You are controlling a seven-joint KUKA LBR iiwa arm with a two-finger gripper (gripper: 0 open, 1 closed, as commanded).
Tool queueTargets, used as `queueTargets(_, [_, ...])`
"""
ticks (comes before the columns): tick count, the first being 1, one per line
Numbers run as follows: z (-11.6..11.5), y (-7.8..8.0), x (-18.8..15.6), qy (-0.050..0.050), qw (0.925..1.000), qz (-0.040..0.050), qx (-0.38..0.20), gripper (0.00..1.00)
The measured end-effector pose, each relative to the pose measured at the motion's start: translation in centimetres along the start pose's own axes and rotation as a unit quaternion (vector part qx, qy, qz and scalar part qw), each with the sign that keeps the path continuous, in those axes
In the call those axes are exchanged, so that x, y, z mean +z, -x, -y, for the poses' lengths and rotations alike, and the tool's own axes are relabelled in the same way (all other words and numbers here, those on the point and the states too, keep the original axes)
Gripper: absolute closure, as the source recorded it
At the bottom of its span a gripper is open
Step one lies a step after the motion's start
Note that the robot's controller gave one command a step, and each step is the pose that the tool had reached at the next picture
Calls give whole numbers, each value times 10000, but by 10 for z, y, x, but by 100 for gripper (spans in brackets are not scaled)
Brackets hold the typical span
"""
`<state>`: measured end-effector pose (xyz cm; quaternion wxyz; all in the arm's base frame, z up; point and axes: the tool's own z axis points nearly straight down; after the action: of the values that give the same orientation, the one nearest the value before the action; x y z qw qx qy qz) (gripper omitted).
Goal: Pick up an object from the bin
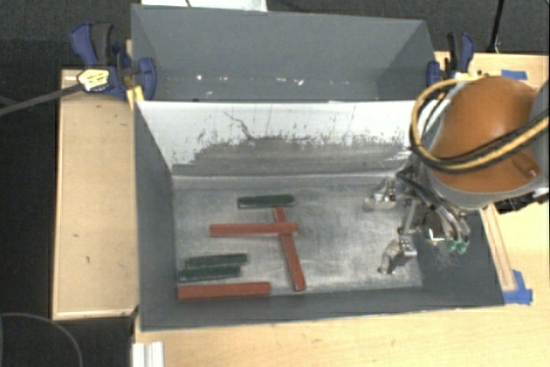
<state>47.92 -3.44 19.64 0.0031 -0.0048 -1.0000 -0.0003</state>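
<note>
The orange wrist cover [477,133] is cut off by the right edge and hides the right wall of the bin [275,56]. Where the flat red bar [249,229] meets the upright red bar [292,258], the flat one lies on top. Contact between the two green bars [215,260] is too fine to resolve.
</note>
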Motion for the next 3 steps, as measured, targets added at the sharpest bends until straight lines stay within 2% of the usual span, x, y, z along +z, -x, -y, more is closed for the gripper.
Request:
queueTargets(1, [0, 2, -4, -4, 10000, 42, -9, 0])
queueTargets(2, [-58, 28, 56, -5, 9987, 66, -510, 0])
queueTargets(3, [-96, 85, 51, -4, 9925, 68, -1223, 0])
